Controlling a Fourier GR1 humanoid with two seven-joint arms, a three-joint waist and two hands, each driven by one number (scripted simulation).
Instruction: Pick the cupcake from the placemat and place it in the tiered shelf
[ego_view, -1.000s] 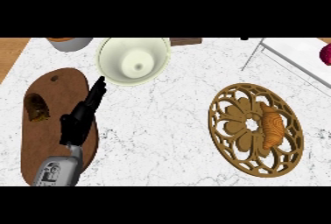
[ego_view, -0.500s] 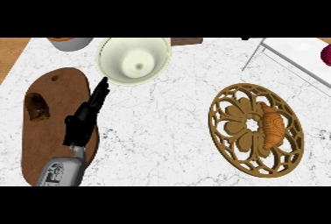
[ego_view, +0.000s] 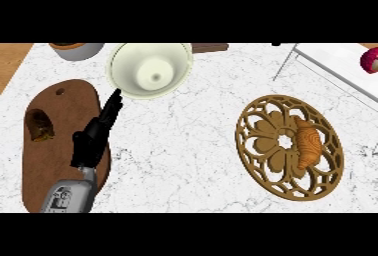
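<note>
Overhead, the left robot hand (ego_view: 94, 135) reaches, fingers straight and empty, toward the empty cream bowl (ego_view: 151, 70).

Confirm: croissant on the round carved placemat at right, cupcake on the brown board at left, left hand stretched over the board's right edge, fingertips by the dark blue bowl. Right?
Wrong in one respect: the bowl is cream-white, not dark blue, as the head view shows. The rest holds: the croissant lies on the round carved placemat at right, the cupcake is on the brown board at left, and the left hand stretches toward the bowl.
</note>
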